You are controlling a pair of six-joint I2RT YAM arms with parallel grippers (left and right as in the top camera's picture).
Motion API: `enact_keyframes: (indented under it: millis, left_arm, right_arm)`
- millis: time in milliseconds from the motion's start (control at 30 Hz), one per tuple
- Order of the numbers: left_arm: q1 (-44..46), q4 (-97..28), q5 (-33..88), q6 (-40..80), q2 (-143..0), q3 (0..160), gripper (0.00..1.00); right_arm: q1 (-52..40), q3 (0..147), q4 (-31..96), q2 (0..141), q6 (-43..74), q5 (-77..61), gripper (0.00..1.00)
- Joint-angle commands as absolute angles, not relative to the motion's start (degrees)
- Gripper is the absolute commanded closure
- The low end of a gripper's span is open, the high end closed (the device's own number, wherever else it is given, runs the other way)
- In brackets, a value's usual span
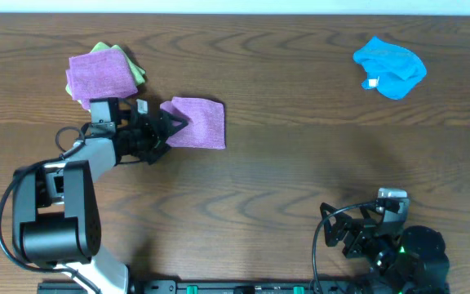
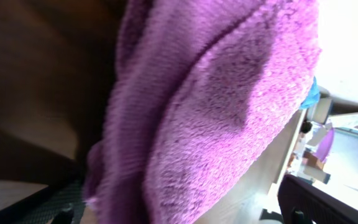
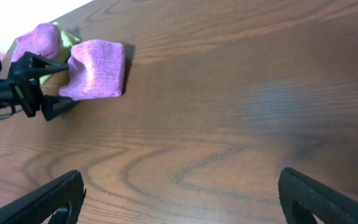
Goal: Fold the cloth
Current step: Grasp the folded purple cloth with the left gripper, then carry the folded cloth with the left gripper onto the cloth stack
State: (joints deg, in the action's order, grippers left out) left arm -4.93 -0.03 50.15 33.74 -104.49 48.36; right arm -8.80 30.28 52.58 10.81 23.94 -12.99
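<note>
The left gripper [image 1: 176,123] stands open, the folded cloth [image 1: 202,124] lying just ahead, its near edge between the fingers. On retreat, a finger may snag the fuzzy pile and pull the fold open.

No text, brand, number or sign can be read in any of the three views; a small white tag [image 1: 373,82] is seen on the edge of the bright blue cloth [image 1: 392,67], at about two o'clock on the table [image 1: 300,163]; anything printed on it is too small to be made out.
</note>
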Motion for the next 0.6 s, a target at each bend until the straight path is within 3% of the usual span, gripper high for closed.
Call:
enact_keyframes:
  millis: [0,267,333,567]
  left_arm:
    - [-2.26,1.26,42.96,35.16,-105.62,46.87,0.07]
    - [4.19,7.16,36.62,34.7,-105.62,46.87,0.36]
    - [4.32,9.23,36.82,34.81,-105.62,46.87,0.94]
    - [4.1,11.86,40.27,34.92,-105.1,51.77,0.94]
  right_arm:
    - [-8.27,30.28,52.56,10.44,24.82,-12.43,0.01]
    - [-8.27,30.28,52.56,10.44,24.82,-12.43,0.01]
    - [-8.27,30.28,52.56,10.44,24.82,-12.43,0.01]
    - [-8.27,30.28,52.58,10.44,24.82,-12.43,0.01]
